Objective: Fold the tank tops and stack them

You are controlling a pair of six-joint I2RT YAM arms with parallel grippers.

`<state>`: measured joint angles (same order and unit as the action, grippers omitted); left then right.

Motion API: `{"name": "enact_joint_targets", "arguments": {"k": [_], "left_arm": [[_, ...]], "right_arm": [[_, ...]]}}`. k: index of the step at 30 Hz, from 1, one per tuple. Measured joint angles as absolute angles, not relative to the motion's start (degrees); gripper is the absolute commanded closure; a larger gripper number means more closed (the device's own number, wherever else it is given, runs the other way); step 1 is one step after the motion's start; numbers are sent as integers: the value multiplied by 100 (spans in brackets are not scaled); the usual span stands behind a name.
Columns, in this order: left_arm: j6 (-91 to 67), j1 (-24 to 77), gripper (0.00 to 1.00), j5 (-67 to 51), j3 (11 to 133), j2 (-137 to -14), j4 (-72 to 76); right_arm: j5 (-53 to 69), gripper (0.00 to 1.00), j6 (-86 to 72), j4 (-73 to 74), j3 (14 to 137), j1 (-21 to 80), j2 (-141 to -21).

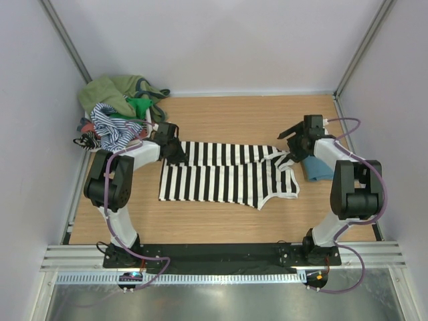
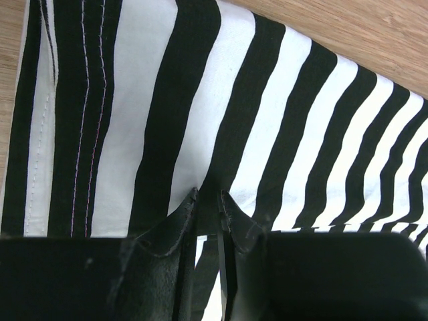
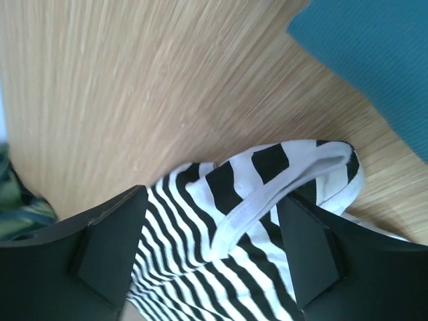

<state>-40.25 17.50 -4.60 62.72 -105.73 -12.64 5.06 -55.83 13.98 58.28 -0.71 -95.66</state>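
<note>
**Lone grip could skew the fold**

The striped tank top [image 1: 227, 175] lies flat on the table [image 1: 227, 117]. The left pincer [image 2: 208, 200], nearly closed, seems to pinch its hem. The right pincer [image 3: 210, 200] gapes over the strap and grips nothing. A one-sided pull could drag and bunch the cloth.

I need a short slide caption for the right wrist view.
Open right claw over a strap of the striped tank top, teal top nearby on the wooden table.
</note>
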Motion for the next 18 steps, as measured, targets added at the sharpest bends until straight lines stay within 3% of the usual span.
{"name": "enact_joint_targets", "arguments": {"k": [9,12,15,18], "left_arm": [[-4025,1752,81,-462,6272,-10573,-1264],[-4025,1752,82,-462,6272,-10573,-1264],[-4025,1752,81,-462,6272,-10573,-1264],[-4025,1752,81,-464,6272,-10573,-1264]], "right_arm": [[-10,21,-7166,1892,5964,-95,-9647],[-14,30,-7485,1890,5992,-78,-9843],[-32,45,-7710,1883,5990,-45,-10027],[-32,95,-7843,1806,5986,-34,-10132]]}}
